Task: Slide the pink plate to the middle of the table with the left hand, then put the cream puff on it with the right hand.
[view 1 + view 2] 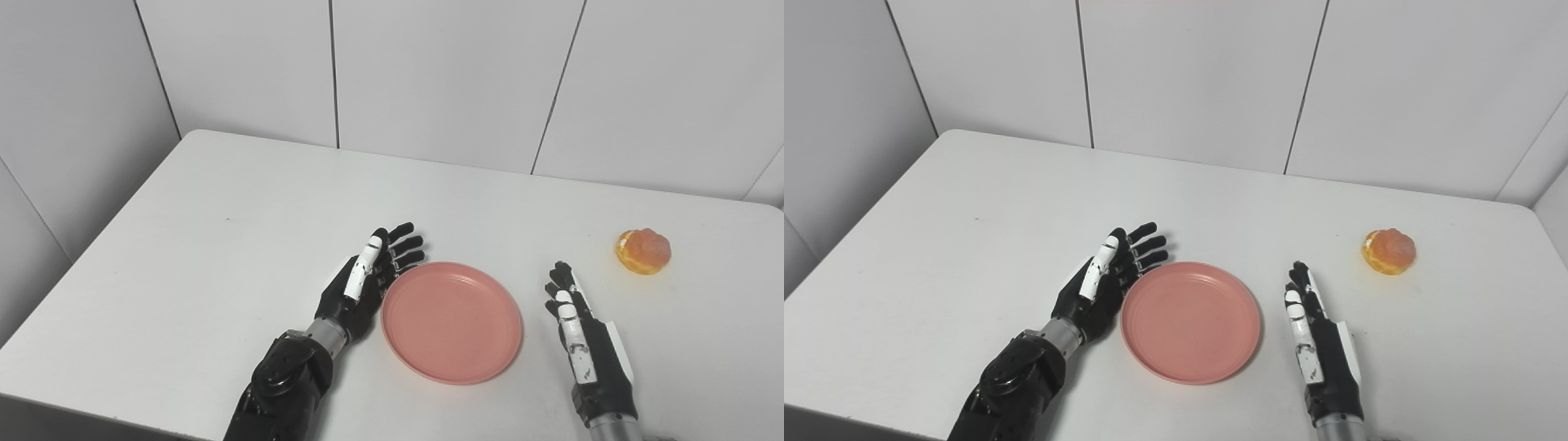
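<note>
While left hand (367, 278) lies loose, fingers straight, against pink plate (452, 321) near the counter (214, 245) front edge, right hand (582, 331) rests empty, extended; cream puff (643, 250) near right edge.

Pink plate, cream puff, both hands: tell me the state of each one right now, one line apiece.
Pink plate: flat on the table, empty, near the middle.
Cream puff: on the table right of the plate, not held.
Left hand: open, fingers extended, palm edge against the plate's left rim.
Right hand: open, holding nothing, between the plate and the cream puff, touching neither.
</note>
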